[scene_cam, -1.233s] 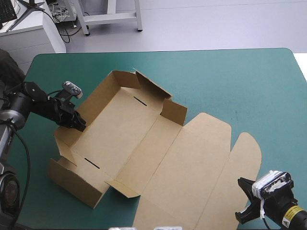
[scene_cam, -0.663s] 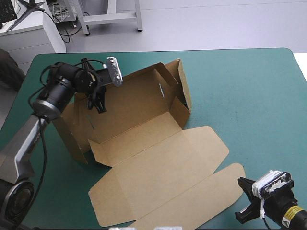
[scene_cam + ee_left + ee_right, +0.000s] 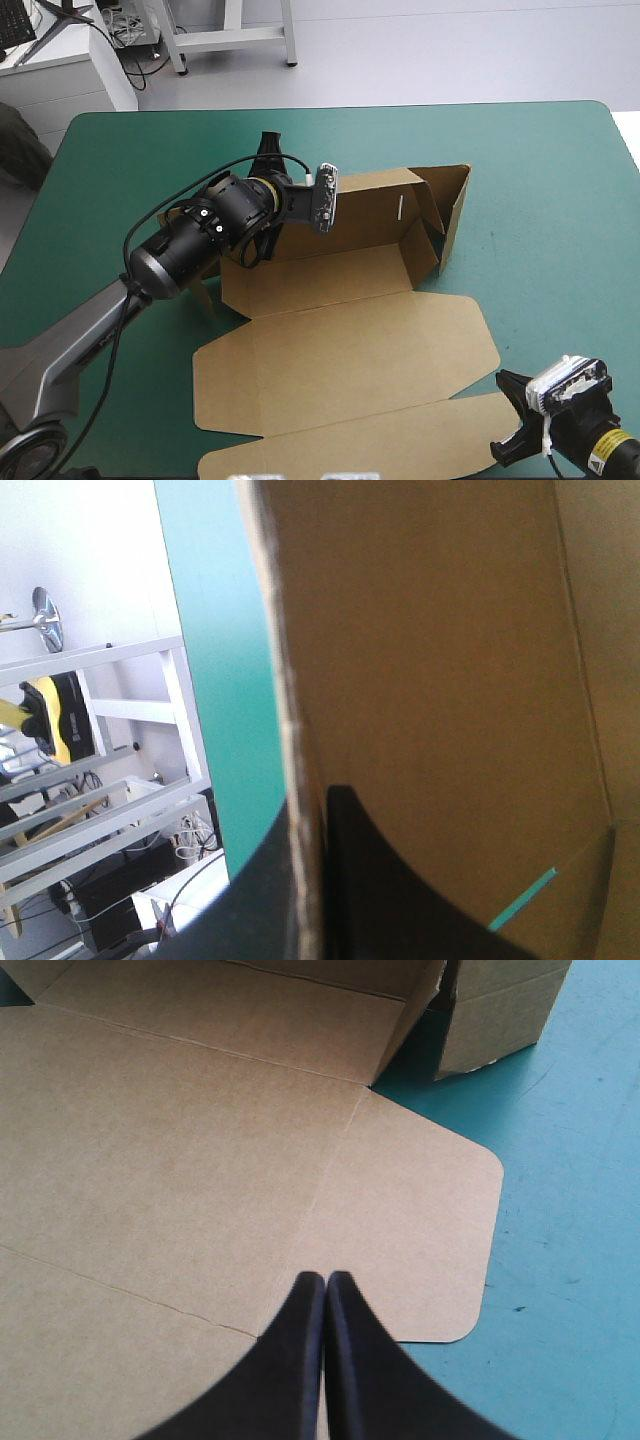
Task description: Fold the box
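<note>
The left gripper clamps a raised wall of the box. The right gripper, fingers together, hangs above the lid.

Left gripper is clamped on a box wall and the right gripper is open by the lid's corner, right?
No: the right gripper is shut, not open. The right wrist view shows its fingers meeting in one pointed arch by the corner of the lid. The left gripper is clamped on a wall of the box, as you said.
</note>
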{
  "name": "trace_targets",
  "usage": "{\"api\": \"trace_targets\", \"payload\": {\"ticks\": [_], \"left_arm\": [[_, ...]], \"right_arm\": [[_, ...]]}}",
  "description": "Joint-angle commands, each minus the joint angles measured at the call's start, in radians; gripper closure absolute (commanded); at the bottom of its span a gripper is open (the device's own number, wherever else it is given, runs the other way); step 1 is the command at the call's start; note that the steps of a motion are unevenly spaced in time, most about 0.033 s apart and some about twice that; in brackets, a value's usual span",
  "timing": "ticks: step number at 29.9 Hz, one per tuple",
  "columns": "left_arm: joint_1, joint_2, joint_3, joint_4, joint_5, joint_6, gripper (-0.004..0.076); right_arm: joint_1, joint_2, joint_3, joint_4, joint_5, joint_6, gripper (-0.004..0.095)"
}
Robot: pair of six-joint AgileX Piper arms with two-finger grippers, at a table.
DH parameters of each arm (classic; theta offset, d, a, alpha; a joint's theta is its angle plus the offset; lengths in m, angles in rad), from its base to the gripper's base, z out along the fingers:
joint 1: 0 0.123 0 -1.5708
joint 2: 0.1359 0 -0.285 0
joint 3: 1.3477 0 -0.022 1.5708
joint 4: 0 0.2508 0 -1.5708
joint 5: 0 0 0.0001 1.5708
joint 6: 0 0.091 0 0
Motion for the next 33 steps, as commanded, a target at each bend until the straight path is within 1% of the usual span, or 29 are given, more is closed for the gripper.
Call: {"api": "trace_targets", "payload": {"ticks": [1,3,10,17,19,26,29,32,33], "left_arm": [[-0.028,-0.084,0.049,0.054,-0.078,-0.022,0.0734],[-0.041,-0.122,0.106,0.082,-0.134,-0.047,0.0734],[-0.051,-0.249,0.305,0.162,-0.325,-0.051,0.0734],[-0.048,-0.299,0.390,0.176,-0.515,-0.059,0.0734],[-0.038,-0.286,0.391,0.190,-0.543,-0.059,0.0734],[0.030,-0.195,0.391,0.218,-0.547,-0.077,0.0734],[0.039,-0.164,0.391,0.229,-0.574,-0.080,0.0734],[0.039,-0.144,0.391,0.310,-0.625,-0.144,0.0734],[0.039,-0.139,0.391,0.345,-0.638,-0.192,0.0734]], "right_arm": [[-0.003,0.008,-0.026,-0.008,-0.070,0.002,0.0928],[-0.003,0.008,-0.026,-0.008,-0.070,0.002,0.0928],[-0.003,0.008,-0.026,-0.008,-0.070,0.002,0.0927],[-0.003,0.008,-0.026,-0.008,-0.070,0.030,0.0927],[-0.003,0.008,-0.026,-0.008,-0.070,0.031,0.0927],[-0.003,0.008,-0.026,-0.008,-0.070,0.031,0.0927],[-0.003,0.008,-0.026,-0.008,-0.070,0.031,0.0927],[-0.003,0.008,-0.026,-0.013,-0.070,0.031,0.0927],[-0.003,0.008,-0.026,-0.013,-0.070,0.031,0.0927]]}}
